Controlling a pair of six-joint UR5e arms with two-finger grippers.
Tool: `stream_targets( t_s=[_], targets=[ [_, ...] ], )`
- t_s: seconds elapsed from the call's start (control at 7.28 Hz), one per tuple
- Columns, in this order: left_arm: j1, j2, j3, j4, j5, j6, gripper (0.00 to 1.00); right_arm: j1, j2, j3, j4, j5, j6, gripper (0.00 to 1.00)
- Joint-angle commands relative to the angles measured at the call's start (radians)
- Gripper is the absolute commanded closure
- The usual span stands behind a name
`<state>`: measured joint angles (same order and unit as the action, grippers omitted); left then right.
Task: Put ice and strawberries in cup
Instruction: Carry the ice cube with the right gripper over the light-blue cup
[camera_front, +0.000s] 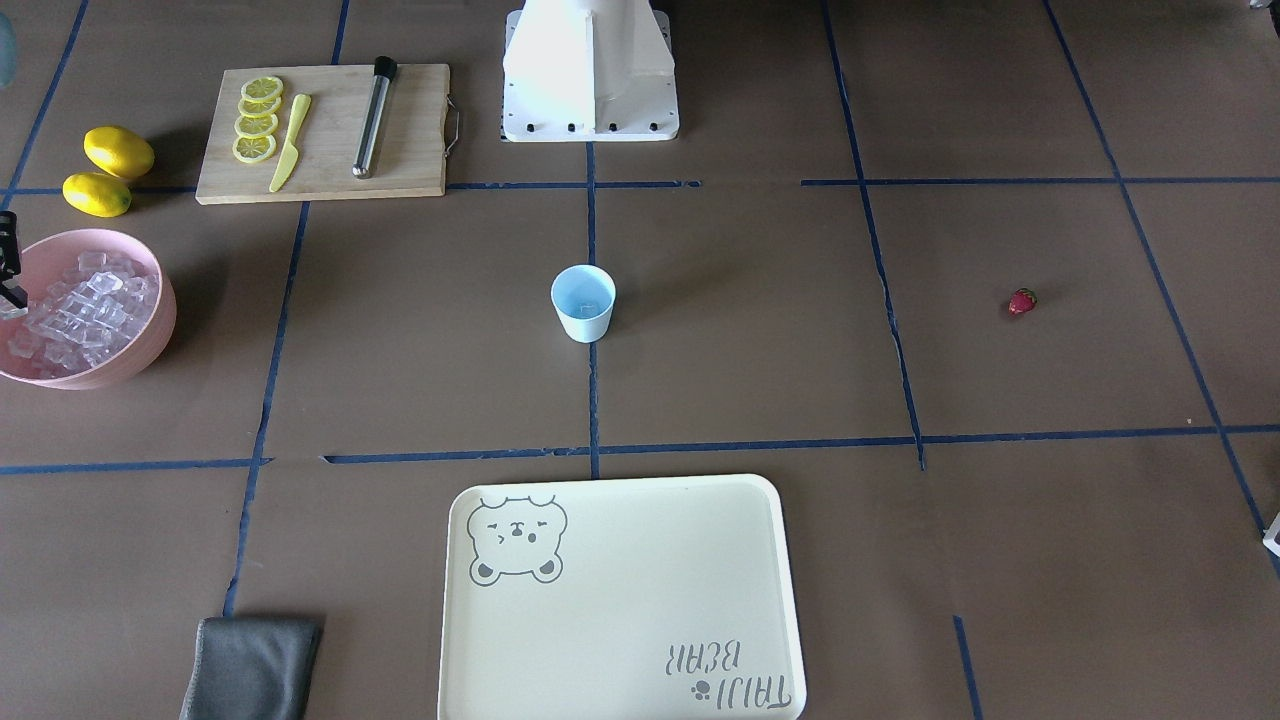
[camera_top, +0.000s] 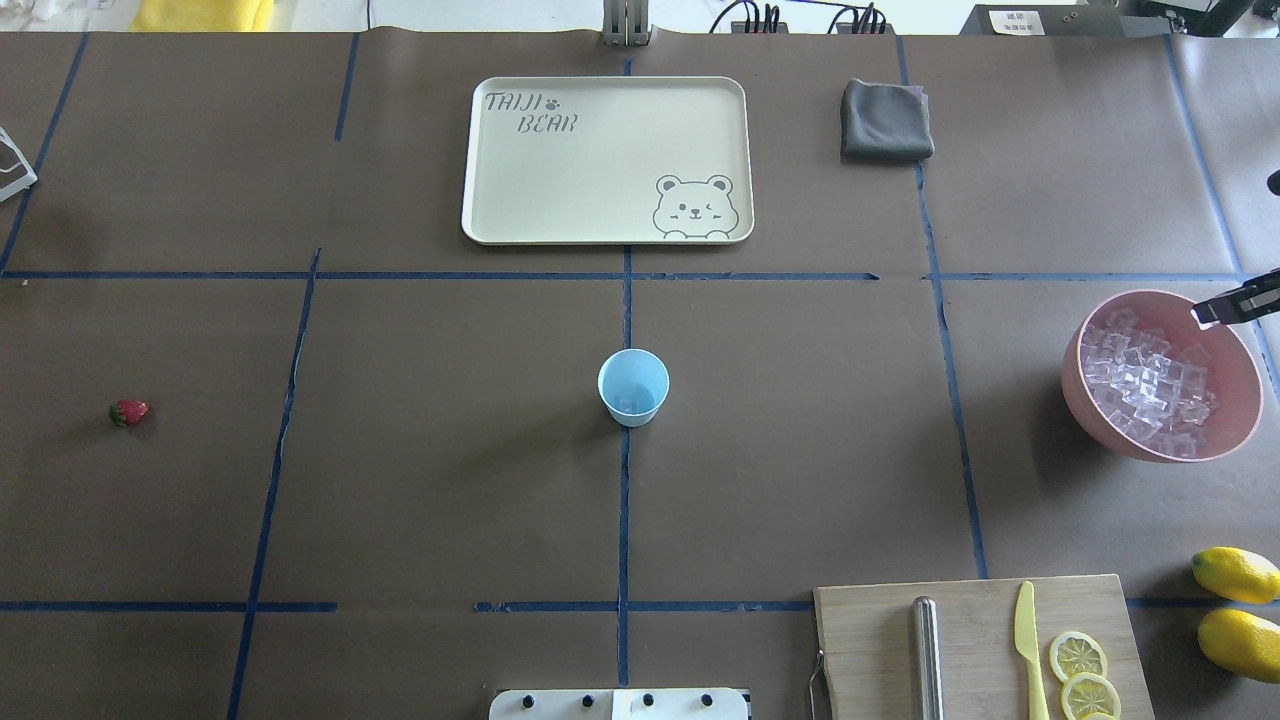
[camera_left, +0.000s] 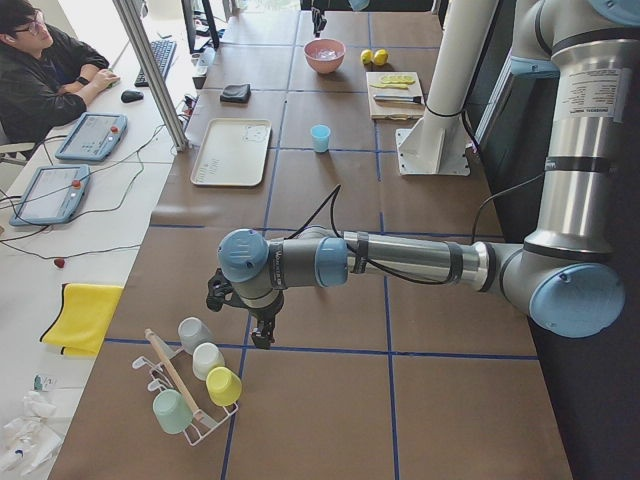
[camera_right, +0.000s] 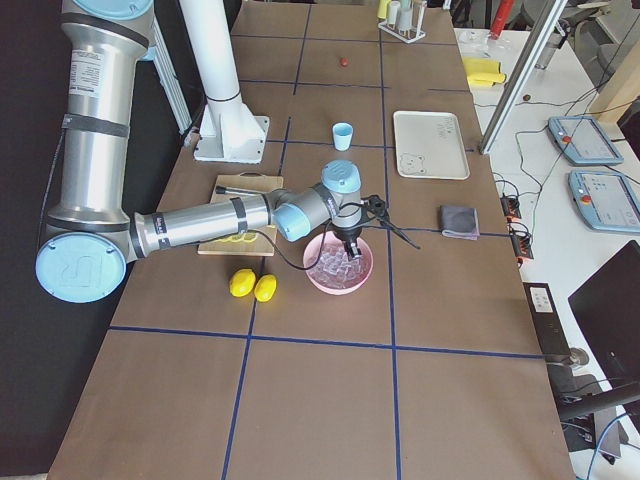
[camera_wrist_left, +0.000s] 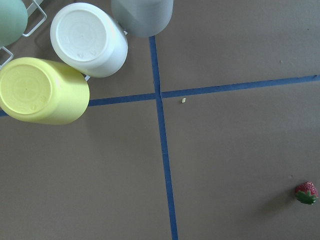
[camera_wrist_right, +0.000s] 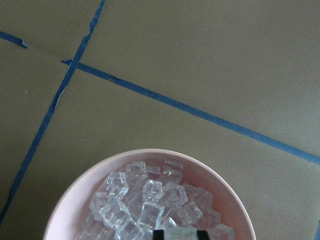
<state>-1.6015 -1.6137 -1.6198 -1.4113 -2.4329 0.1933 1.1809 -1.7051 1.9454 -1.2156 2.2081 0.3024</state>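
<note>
step: a cube was judged due for picking; it was best lifted straight and released low over the cup (camera_top: 630, 372)
right gripper (camera_wrist_right: 180, 235): tips were seen narrowly apart, one cube between; grip could not be told
left gripper (camera_left: 262, 335): opening could not be told
pink bowl (camera_top: 1075, 385): ice (camera_top: 1150, 385) was piled inside
cup: mid-table; faint cubes were suspected at bottom
strawberry (camera_top: 129, 412): was seen on table, well apart from cup
</note>
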Motion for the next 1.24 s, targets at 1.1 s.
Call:
stream_targets(
  t_s=[1.1],
  targets=[
    [0.002, -0.002, -0.002, 0.000, 0.000, 0.002, 0.00, -0.480, 0.720, 0.067, -0.494, -0.271, 0.827, 1.00]
  ],
)
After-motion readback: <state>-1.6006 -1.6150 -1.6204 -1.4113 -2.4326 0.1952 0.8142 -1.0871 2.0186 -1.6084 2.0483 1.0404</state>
